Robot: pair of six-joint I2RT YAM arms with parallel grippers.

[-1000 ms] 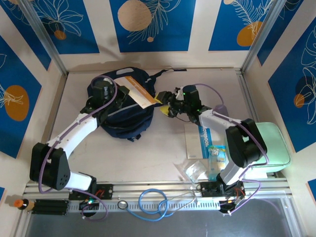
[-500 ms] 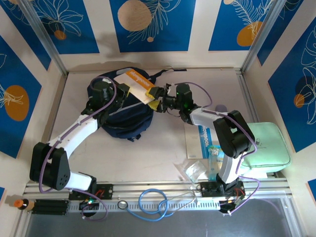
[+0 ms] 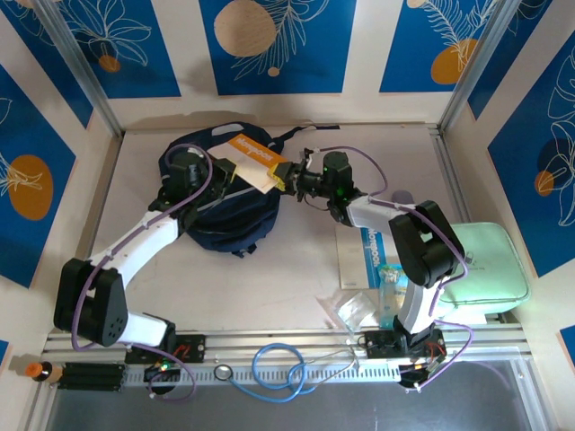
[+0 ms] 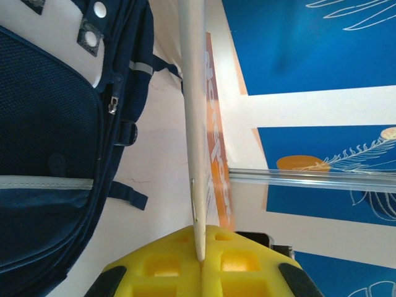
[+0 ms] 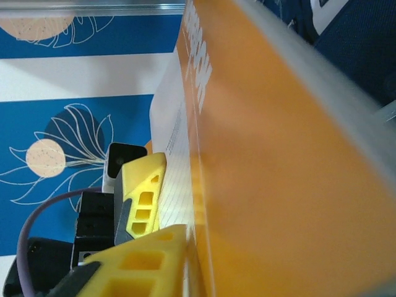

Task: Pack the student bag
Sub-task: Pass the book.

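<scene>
- Orange-and-white book [image 3: 254, 160]: one, tilted over the bag's [image 3: 216, 220] top.
- Left end effector [image 3: 226, 170]: one, fingers pinched together on the book's thin edge.
- Right end effector [image 3: 283, 180]: one, at the book's other end. One finger [image 5: 142, 260] lies against the white face; whether it grips, cannot tell.
- Bag: one, navy, at the far left of the surface [image 3: 269, 278], beneath the left end effector and just beside the right one.

Dark navy student bag [image 3: 230, 217], lying far left.
</scene>
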